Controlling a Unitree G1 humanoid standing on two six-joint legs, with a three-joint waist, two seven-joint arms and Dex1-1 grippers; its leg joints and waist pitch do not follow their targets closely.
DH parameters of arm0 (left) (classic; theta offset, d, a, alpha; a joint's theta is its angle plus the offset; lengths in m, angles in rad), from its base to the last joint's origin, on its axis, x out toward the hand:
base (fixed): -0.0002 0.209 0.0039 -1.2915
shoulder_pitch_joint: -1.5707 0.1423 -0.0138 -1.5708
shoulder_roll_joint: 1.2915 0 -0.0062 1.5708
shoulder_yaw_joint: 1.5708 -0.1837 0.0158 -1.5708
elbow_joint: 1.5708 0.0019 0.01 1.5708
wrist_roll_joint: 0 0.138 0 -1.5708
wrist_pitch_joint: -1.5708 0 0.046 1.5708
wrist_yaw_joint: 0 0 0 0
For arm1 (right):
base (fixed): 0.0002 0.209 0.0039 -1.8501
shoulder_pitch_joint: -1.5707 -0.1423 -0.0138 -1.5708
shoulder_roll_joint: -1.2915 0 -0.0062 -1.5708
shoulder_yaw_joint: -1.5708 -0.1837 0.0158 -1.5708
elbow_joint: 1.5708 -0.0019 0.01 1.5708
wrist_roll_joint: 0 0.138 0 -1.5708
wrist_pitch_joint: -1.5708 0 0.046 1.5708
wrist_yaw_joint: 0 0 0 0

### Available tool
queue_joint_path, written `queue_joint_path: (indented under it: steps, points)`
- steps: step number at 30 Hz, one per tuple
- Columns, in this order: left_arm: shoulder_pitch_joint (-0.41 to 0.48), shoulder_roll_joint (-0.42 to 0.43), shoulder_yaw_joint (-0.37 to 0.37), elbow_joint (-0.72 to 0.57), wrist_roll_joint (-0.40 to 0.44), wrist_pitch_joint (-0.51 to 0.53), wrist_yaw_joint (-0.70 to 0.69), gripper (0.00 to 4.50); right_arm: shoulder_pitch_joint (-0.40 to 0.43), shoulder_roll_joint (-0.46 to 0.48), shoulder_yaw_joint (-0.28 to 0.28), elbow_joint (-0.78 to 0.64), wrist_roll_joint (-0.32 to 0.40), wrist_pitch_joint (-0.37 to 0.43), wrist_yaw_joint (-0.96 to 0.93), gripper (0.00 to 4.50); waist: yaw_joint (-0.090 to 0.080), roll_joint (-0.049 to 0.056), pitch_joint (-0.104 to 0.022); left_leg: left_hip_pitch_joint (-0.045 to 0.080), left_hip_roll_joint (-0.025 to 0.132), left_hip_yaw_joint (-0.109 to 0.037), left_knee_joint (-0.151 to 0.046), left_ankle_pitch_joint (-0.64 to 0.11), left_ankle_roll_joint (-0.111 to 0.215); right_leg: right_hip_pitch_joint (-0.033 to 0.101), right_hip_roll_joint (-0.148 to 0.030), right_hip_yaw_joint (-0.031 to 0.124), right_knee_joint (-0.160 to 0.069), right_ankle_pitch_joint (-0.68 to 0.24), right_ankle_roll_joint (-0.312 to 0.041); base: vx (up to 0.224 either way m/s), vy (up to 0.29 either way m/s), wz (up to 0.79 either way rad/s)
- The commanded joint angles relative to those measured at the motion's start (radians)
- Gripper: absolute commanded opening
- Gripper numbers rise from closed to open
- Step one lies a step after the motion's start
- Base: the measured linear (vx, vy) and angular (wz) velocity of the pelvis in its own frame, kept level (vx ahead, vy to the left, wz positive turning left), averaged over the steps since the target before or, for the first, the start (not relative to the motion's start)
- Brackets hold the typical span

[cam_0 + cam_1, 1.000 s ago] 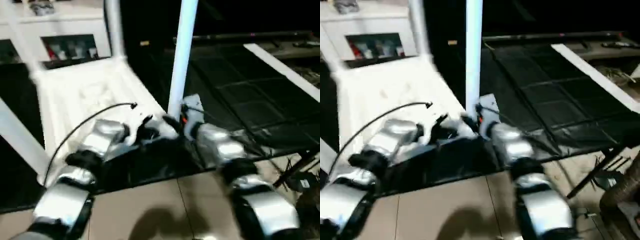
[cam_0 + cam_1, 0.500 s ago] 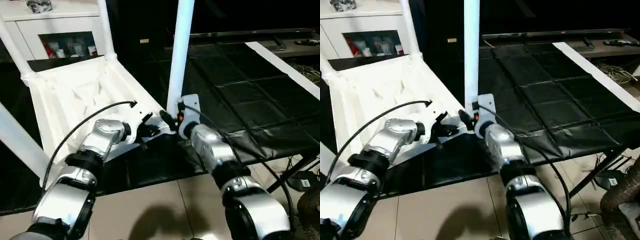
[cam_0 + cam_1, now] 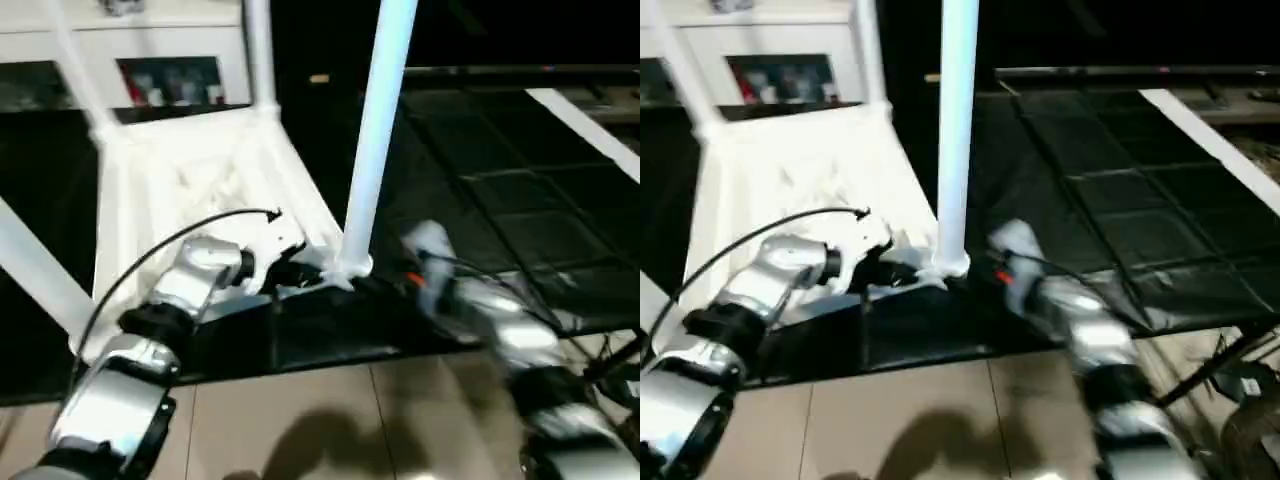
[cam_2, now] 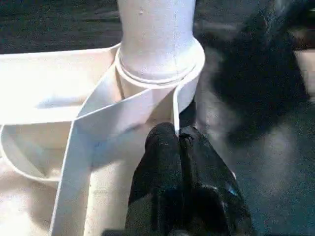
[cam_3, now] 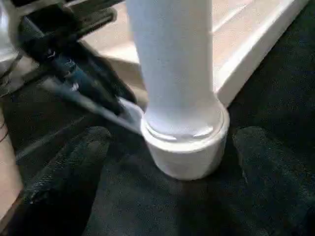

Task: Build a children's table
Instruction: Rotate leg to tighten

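While the long white tapered plastic leg stands in the upturned white ribbed plastic tabletop's 5 o'clock corner socket, the left gripper pinches a rib; the right gripper, fingers spread, holds nothing (judging, press straight down to seat it).

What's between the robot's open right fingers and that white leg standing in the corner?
Nothing: the right wrist view shows only bare black mat between the right gripper and the leg.
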Motion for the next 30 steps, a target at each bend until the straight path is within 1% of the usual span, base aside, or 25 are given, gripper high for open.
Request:
queue_joint_path:
  steps: [1,2,5,6,7,8,10,11,12,13,14,15,16,17,18,20,21,22,23,24,25,26,28,29,30]
  points:
    - [-0.009,-0.007,-0.031,-0.037,0.003,-0.042,-0.06,0.0,0.0,-0.006,-0.015,-0.041,0.017,0.014,0.027,4.43,-0.002,-0.004,-0.074,-0.001,0.023,0.004,-0.054,-0.122,0.088,0.075,-0.065,0.055,-0.068,-0.145,-0.189,0.0,0.0,0.0]
    - [-0.009,-0.013,-0.033,-0.033,-0.001,-0.066,-0.066,0.0,0.019,-0.026,-0.029,-0.067,0.018,0.029,0.028,4.43,0.001,-0.003,-0.072,-0.002,0.02,0.005,-0.053,-0.126,0.084,0.071,-0.064,0.053,-0.069,-0.147,-0.191,0.0,0.0,0.0]
    - [-0.011,-0.018,-0.036,-0.028,-0.002,-0.089,-0.075,0.0,0.034,-0.037,-0.037,-0.086,0.025,0.044,0.023,4.43,0.006,-0.002,-0.074,0.002,0.021,0.005,-0.053,-0.137,0.073,0.069,-0.067,0.052,-0.072,-0.181,-0.183,0.0,0.0,0.0]
    - [-0.018,-0.03,-0.037,-0.01,-0.005,-0.144,-0.086,0.0,0.075,-0.046,-0.047,-0.145,0.057,0.089,0.015,4.43,0.007,0.001,-0.073,0.0,0.021,0.005,-0.053,-0.136,0.073,0.069,-0.065,0.052,-0.074,-0.184,-0.18,0.0,0.0,0.0]
    - [-0.019,-0.031,-0.037,-0.008,-0.005,-0.149,-0.087,0.0,0.079,-0.046,-0.048,-0.151,0.06,0.093,0.014,4.43,0.009,0.002,-0.072,0.001,0.02,0.005,-0.053,-0.138,0.075,0.068,-0.063,0.052,-0.078,-0.187,-0.174,0.0,0.0,0.0]
    - [-0.024,-0.033,-0.036,0.002,-0.002,-0.171,-0.085,0.0,0.095,-0.046,-0.044,-0.171,0.061,0.102,-0.002,4.43,0.012,0.002,-0.074,0.005,0.025,0.005,-0.052,-0.144,0.075,0.066,-0.064,0.053,-0.073,-0.163,-0.182,0.0,0.0,0.0]
    - [-0.034,-0.03,-0.039,0.019,0.008,-0.199,-0.081,0.0,0.109,-0.035,-0.045,-0.186,0.065,0.107,-0.014,4.43,0.014,0.0,-0.076,-0.002,0.023,0.003,-0.052,-0.132,0.071,0.07,-0.066,0.051,-0.069,-0.148,-0.181,0.0,0.0,0.0]
    - [-0.042,-0.026,-0.04,0.032,0.017,-0.211,-0.07,0.0,0.114,-0.028,-0.046,-0.192,0.066,0.106,-0.019,4.43,0.014,-0.002,-0.075,-0.003,0.02,0.003,-0.052,-0.139,0.068,0.071,-0.066,0.051,-0.073,-0.167,-0.169,0.0,0.0,0.0]
    - [-0.049,-0.02,-0.043,0.046,0.028,-0.227,-0.06,0.0,0.118,-0.023,-0.048,-0.198,0.066,0.107,-0.024,4.43,0.015,-0.001,-0.074,-0.002,0.02,0.004,-0.052,-0.144,0.065,0.07,-0.066,0.051,-0.075,-0.18,-0.164,0.0,0.0,0.0]
    - [-0.055,-0.014,-0.046,0.058,0.04,-0.244,-0.044,0.0,0.12,-0.018,-0.049,-0.2,0.063,0.101,-0.029,4.43,0.014,-0.001,-0.073,-0.003,0.02,0.003,-0.053,-0.146,0.064,0.07,-0.067,0.05,-0.075,-0.192,-0.157,0.0,0.0,0.0]
    - [-0.061,-0.007,-0.05,0.072,0.053,-0.263,-0.027,0.0,0.122,-0.014,-0.049,-0.203,0.06,0.096,-0.034,4.43,0.015,-0.001,-0.073,-0.002,0.019,0.002,-0.054,-0.157,0.057,0.069,-0.068,0.05,-0.081,-0.23,-0.138,0.0,0.0,0.0]
    - [-0.068,-0.002,-0.049,0.087,0.064,-0.282,0.0,0.0,0.122,-0.009,-0.05,-0.202,0.061,0.096,-0.04,4.43,0.015,-0.002,-0.073,-0.001,0.019,0.002,-0.055,-0.158,0.053,0.069,-0.068,0.05,-0.081,-0.237,-0.135,0.0,0.0,0.0]
    - [-0.069,-0.002,-0.049,0.088,0.065,-0.284,0.003,0.0,0.122,-0.009,-0.05,-0.203,0.061,0.097,-0.04,4.43,0.014,-0.001,-0.072,-0.002,0.019,0.002,-0.055,-0.161,0.048,0.069,-0.067,0.05,-0.081,-0.245,-0.131,0.0,0.0,0.0]
    - [-0.083,0.007,-0.044,0.117,0.082,-0.313,0.046,0.0,0.126,-0.005,-0.05,-0.217,0.068,0.109,-0.053,4.43,0.014,-0.001,-0.071,-0.003,0.019,0.001,-0.056,-0.164,0.046,0.069,-0.067,0.049,-0.083,-0.257,-0.123,0.0,0.0,0.0]
    - [-0.09,0.012,-0.036,0.123,0.082,-0.305,0.059,0.0,0.127,-0.003,-0.05,-0.22,0.069,0.11,-0.059,4.43,0.014,-0.002,-0.072,-0.003,0.019,0.0,-0.056,-0.162,0.043,0.07,-0.067,0.049,-0.082,-0.256,-0.119,0.0,0.0,0.0]
    - [-0.102,0.027,-0.02,0.124,0.081,-0.296,0.085,0.0,0.131,0.004,-0.048,-0.23,0.075,0.115,-0.071,4.43,0.011,-0.003,-0.073,-0.004,0.02,-0.002,-0.058,-0.152,0.04,0.071,-0.069,0.05,-0.078,-0.238,-0.122,0.0,0.0,0.0]
    - [-0.103,0.028,-0.019,0.126,0.081,-0.3,0.085,0.27,0.132,0.004,-0.048,-0.232,0.075,0.116,-0.072,4.48,0.009,-0.002,-0.073,-0.004,0.02,-0.002,-0.057,-0.152,0.041,0.069,-0.068,0.05,-0.077,-0.235,-0.124,0.0,0.0,0.0]
    - [-0.104,0.03,-0.01,0.127,0.076,-0.307,0.083,0.43,0.135,0.006,-0.047,-0.239,0.078,0.12,-0.076,4.5,0.005,-0.004,-0.072,-0.007,0.019,-0.002,-0.057,-0.149,0.039,0.073,-0.068,0.05,-0.076,-0.226,-0.129,0.0,0.0,0.0]
    - [-0.097,0.034,0.005,0.111,0.059,-0.309,0.067,0.53,0.143,0.009,-0.046,-0.253,0.079,0.121,-0.081,4.5,0.001,-0.005,-0.074,-0.009,0.018,-0.002,-0.056,-0.14,0.041,0.074,-0.069,0.05,-0.074,-0.206,-0.136,0.0,0.0,0.0]
    - [-0.095,0.038,0.009,0.105,0.05,-0.315,0.059,0.53,0.147,0.011,-0.046,-0.26,0.079,0.121,-0.084,4.5,0.002,-0.004,-0.074,-0.009,0.018,-0.001,-0.055,-0.136,0.043,0.074,-0.07,0.05,-0.073,-0.195,-0.142,0.0,0.0,0.0]
    - [-0.095,0.038,0.009,0.105,0.05,-0.315,0.059,0.66,0.147,0.011,-0.046,-0.26,0.079,0.121,-0.084,4.5,0.001,-0.005,-0.074,-0.009,0.018,-0.001,-0.054,-0.133,0.045,0.074,-0.07,0.05,-0.073,-0.189,-0.146,0.0,0.0,0.0]
    - [-0.085,0.044,0.018,0.083,0.036,-0.318,0.056,0.79,0.16,0.014,-0.046,-0.279,0.087,0.127,-0.081,4.5,0.003,-0.004,-0.076,-0.008,0.02,0.0,-0.053,-0.123,0.049,0.074,-0.07,0.051,-0.067,-0.159,-0.16,0.0,0.0,0.0]
    - [-0.072,0.056,0.024,0.059,0.04,-0.319,0.08,0.95,0.173,0.014,-0.041,-0.295,0.082,0.124,-0.084,4.5,0.001,0.001,-0.074,-0.007,0.022,0.0,-0.054,-0.132,0.053,0.071,-0.068,0.051,-0.067,-0.146,-0.167,0.0,0.0,0.0]
    - [-0.053,0.072,0.031,0.029,0.045,-0.307,0.11,1.01,0.185,0.015,-0.041,-0.312,0.083,0.127,-0.091,4.5,0.0,0.004,-0.075,-0.005,0.023,-0.001,-0.054,-0.135,0.05,0.072,-0.067,0.051,-0.066,-0.143,-0.168,0.0,0.0,0.0]
    - [-0.053,0.072,0.031,0.029,0.045,-0.307,0.11,1.11,0.185,0.015,-0.041,-0.312,0.083,0.127,-0.091,4.5,-0.001,0.003,-0.074,-0.006,0.023,-0.001,-0.055,-0.14,0.048,0.071,-0.068,0.051,-0.065,-0.144,-0.169,0.0,0.0,0.0]
